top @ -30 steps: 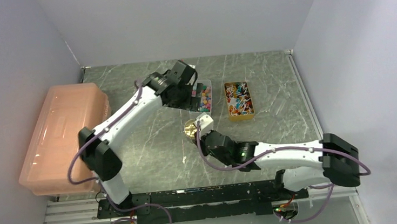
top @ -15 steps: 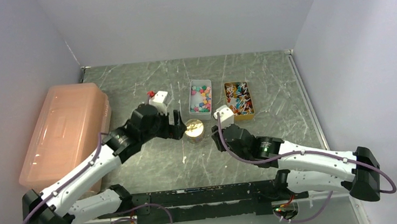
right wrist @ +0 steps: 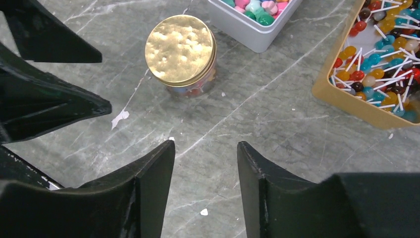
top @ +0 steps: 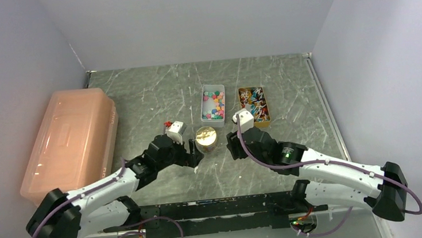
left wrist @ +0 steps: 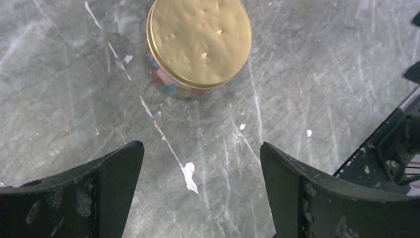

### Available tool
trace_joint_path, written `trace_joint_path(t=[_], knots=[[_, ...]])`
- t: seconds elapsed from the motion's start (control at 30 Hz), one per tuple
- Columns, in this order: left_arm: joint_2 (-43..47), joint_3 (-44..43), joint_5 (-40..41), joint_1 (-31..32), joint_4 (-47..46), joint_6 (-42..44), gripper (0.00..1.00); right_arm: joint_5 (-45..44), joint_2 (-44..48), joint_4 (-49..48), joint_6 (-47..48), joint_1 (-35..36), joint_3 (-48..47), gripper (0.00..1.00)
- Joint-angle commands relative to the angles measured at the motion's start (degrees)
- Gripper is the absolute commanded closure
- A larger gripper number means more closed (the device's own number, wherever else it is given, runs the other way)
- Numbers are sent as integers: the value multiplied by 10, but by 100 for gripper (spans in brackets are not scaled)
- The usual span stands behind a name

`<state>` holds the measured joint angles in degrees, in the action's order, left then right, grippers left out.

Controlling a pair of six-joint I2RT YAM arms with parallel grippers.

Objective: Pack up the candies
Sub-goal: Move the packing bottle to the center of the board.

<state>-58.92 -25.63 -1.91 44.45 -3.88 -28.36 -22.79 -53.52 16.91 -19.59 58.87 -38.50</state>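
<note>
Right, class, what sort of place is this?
Probably a robot lab test cell: plain white walls box in a grey marbled table, and a left arm and right arm sit on a black rail at its near edge.

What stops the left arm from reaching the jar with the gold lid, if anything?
Likely nothing, so yes: the left claw is open, the jar stands just ahead, and only bare table lies between.

the lid (left wrist: 199, 42) looks like gold metal, glossy and dimpled, on a clear jar (right wrist: 190, 88) showing glossy candies (left wrist: 166, 82). the worktop (left wrist: 307, 79) is grey-green marbled stone, matt, flecked with white chips. the left claw (left wrist: 201, 146) is matt black plastic, scuffed pale; the bin (top: 69, 143) is translucent pink plastic.
</note>
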Motion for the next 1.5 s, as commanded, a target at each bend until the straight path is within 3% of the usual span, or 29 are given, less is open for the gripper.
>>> trace_joint_path(t=[0.0,0.13,0.5,0.7,0.83,1.0,1.47], knots=[[-35,36,13,6,-175,5,7,21,9,10,-2,-3,-13,45],[-84,54,37,15,-242,26,7,22,17,14,-6,-4,-5,41],[-241,142,151,70,-536,106,7,32,33,24,-19,-9,8,37],[-366,150,134,75,-679,159,6,73,1,26,-18,-30,-13,35],[-483,161,100,74,-841,186,6,91,-26,24,-17,-44,-31,34],[-550,126,101,74,-853,190,6,113,-48,4,-23,-52,-29,34],[-611,59,89,61,-853,229,6,126,-31,4,-25,-63,-6,33]])
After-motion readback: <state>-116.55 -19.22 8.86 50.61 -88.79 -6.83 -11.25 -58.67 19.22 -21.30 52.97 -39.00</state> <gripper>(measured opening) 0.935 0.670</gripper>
